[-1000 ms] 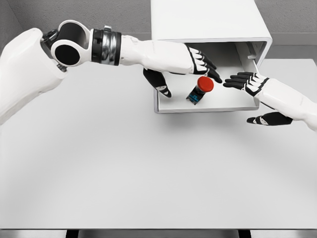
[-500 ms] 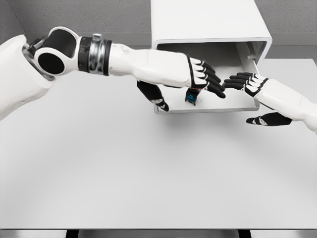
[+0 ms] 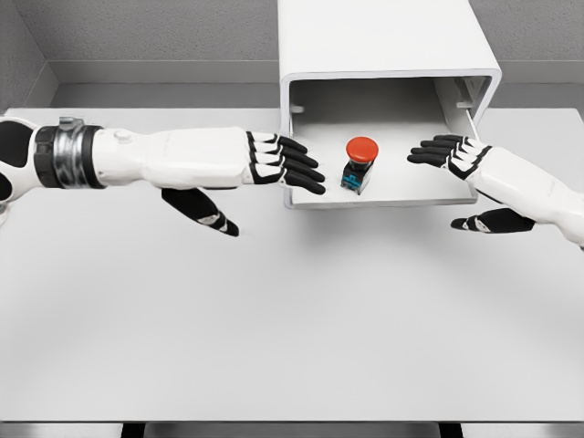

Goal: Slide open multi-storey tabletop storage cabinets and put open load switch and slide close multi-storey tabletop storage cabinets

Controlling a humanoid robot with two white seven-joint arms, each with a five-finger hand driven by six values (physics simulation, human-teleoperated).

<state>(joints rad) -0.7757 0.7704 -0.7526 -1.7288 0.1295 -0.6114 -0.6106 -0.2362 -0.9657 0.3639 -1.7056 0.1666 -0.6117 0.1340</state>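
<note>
Table (image 3: pixel 292 319): the bare white surface nearest you carries nothing you need to work around.
Left hand (image 3: pixel 274 162): it comes in from 9 o'clock with fingers stretched flat and empty, their tips at the drawer's left front corner and clear of the switch.
Right hand (image 3: pixel 456 155): it reaches in from 3 o'clock, fingers extended and loose, gripping nothing, poised beside the drawer's right wall.
Drawer (image 3: pixel 383 197): you see it pulled out of the cabinet toward 6 o'clock, a shallow white tray with a low front lip. Judge it light and stiff, likely to run easily on its slides; push flat on the front lip, centred, so it does not skew.
Load switch (image 3: pixel 357 164): it stands in the drawer, a little left of centre, between your two hands. It has a round red button cap over a dark body with a teal patch. Expect it to be small, rigid and top-heavy, so a sharp shove of the drawer could tip it.
Cabinet (image 3: pixel 383 41): a plain white box at 12 o'clock, its open bay shadowed behind the drawer.
</note>
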